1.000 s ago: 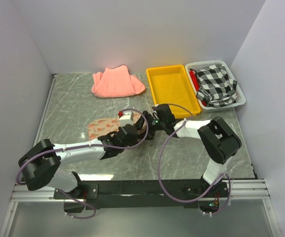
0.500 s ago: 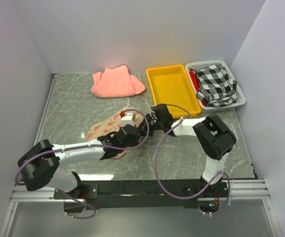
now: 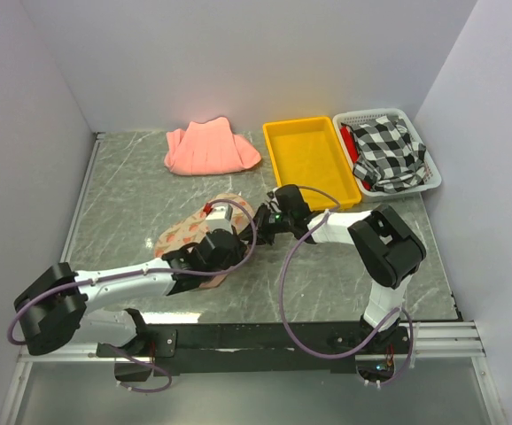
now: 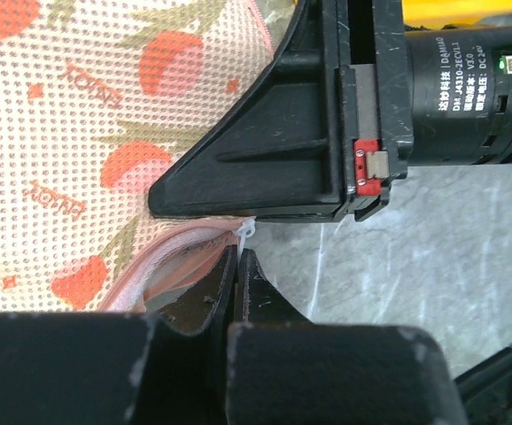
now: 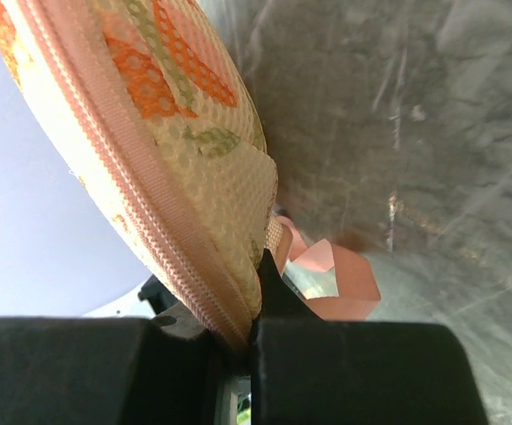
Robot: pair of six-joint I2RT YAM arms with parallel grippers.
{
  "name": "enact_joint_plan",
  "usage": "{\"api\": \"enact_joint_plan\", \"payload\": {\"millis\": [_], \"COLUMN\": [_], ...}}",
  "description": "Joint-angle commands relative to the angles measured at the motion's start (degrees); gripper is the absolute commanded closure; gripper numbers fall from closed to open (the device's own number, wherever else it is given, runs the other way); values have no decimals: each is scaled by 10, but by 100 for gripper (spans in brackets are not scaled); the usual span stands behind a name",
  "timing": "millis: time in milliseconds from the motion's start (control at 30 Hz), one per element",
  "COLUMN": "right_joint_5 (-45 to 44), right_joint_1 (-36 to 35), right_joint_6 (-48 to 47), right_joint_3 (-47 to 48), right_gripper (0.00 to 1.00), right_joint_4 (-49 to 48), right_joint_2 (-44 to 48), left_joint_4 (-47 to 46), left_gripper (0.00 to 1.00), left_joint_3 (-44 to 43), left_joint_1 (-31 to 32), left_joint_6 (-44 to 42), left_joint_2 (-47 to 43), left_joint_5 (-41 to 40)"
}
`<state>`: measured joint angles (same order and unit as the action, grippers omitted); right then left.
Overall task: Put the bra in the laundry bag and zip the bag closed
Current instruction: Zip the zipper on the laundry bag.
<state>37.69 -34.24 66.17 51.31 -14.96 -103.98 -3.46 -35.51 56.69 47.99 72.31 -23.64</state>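
On table (image 3: 123, 204) ctr, L jaws and R jaws each pinch shut on 1 laundry bag (image 3: 178, 235).

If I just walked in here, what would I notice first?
Probably the laundry bag with red-orange prints in the middle of the table, pinched at its pink edge by the left gripper and the right gripper. Next comes the bright yellow tray at the back, beside a white basket holding a black-and-white checked cloth.
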Motion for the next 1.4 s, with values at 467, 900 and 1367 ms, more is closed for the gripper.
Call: {"api": "enact_joint_plan", "payload": {"millis": [467, 900, 1367], "right_joint_5": [-50, -77, -110], "right_joint_1": [30, 10, 11], "right_joint_6": [-38, -63, -107], "right_joint_3": [5, -6, 27], "right_gripper": [100, 45, 53], "right_joint_4": [11, 43, 95], "right_joint_2": [28, 40, 17], "left_joint_4": [42, 14, 89], "left_gripper": [99, 99, 59], "left_joint_3": [-36, -89, -45], "left_joint_1": [1, 1, 1], "left_joint_6": [-4, -25, -4], "left_joint_2": [39, 99, 8], "left_joint_5": [-48, -19, -62]}}
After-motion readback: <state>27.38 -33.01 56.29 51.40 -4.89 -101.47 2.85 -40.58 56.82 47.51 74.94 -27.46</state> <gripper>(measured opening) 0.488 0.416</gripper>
